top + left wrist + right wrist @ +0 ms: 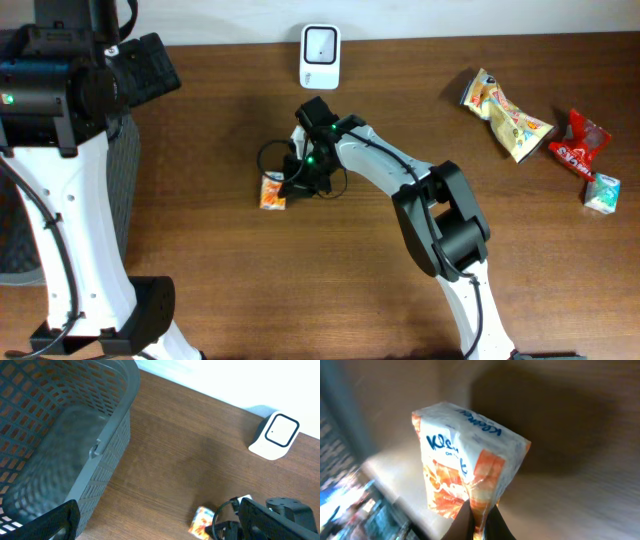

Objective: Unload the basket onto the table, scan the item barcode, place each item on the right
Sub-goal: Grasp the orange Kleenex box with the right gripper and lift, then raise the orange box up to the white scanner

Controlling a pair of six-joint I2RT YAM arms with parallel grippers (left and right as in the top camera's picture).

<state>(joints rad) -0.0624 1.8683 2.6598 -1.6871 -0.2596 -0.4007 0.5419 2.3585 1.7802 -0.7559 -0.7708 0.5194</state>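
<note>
Right wrist view: the right end effector (479, 522) was clamped on the lower edge of the orange-and-white tissue pack (465, 465). Overhead, that pack lay left of centre on the worktop (250, 280). The white scanner (320, 56) stood beyond at top centre. The left end effector (155, 68), upper left, stood apart, holding nothing.

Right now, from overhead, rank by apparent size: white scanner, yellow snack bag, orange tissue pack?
Largest to smallest:
yellow snack bag
white scanner
orange tissue pack, its edge partly covered by the right gripper
</note>
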